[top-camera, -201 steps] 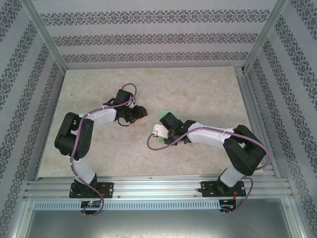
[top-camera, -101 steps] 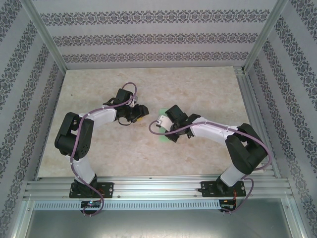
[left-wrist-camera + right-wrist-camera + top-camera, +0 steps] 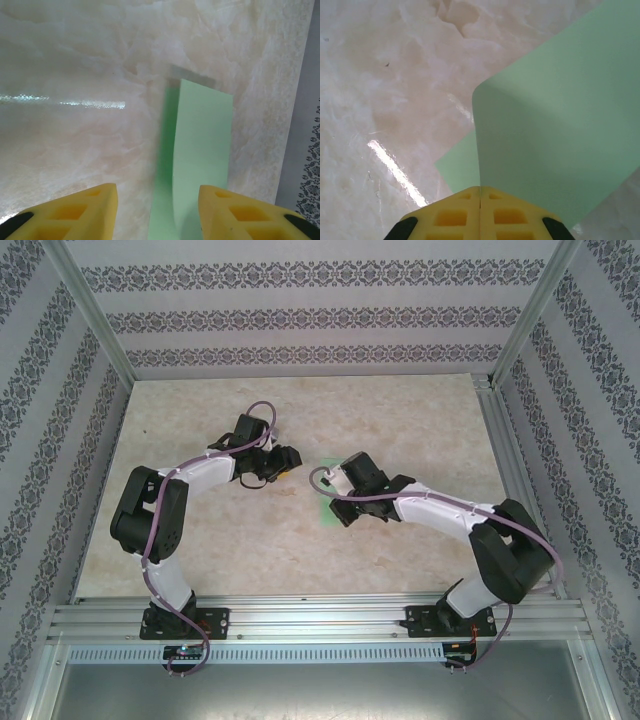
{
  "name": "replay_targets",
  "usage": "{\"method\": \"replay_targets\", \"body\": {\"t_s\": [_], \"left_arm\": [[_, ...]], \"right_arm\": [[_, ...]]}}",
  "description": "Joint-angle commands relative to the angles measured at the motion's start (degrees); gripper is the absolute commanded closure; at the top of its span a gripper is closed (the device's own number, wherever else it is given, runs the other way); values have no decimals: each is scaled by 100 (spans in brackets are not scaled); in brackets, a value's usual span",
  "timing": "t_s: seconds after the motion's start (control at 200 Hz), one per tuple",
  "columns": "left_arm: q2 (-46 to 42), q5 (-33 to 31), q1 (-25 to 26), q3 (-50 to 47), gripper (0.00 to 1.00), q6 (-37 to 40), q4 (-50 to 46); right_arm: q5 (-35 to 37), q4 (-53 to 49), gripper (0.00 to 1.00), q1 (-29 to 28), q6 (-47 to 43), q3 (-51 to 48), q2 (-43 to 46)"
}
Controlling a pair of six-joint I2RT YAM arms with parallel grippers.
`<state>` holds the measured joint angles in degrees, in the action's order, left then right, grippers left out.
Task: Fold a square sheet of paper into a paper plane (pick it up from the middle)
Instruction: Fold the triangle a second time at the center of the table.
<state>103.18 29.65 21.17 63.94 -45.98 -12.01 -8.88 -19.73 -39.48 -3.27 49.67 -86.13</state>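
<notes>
Over the last second the right arm has lifted its claw a little, barely moving it across the table. The right claw is now pinched shut on the green paper sheet, which curls up from the tabletop. The left claw hangs half open just beside the sheet, holding nothing. Only the pickup looks under way. No crease shows, so all the folding is left.

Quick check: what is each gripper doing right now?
Left gripper: open, gripping nothing.
Right gripper: shut, pinching the square sheet of paper.
</notes>
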Motion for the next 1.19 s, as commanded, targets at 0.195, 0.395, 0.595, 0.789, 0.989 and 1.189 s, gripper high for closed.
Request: {"method": "replay_targets", "body": {"t_s": [0.195,0.395,0.595,0.789,0.989,1.189], "left_arm": [[-419,-322,31,218,53,90,-337],[-926,-806,-139,242,53,237,-741],[-1268,-946,-253,180,52,337,-954],[-1236,-772,-253,50,52,297,-842],[-1099,-459,-235,10,52,243,-645],[-982,-225,-162,-12,51,225,-568]], "right_arm": [[502,-212,95,43,318,301,800],[591,11,95,-310,590,551,922],[569,329,95,-553,878,442,736],[972,618,94,-685,1286,-165,809],[558,1028,94,-658,1505,-672,768],[-248,1428,94,-532,1782,-694,278]]}}
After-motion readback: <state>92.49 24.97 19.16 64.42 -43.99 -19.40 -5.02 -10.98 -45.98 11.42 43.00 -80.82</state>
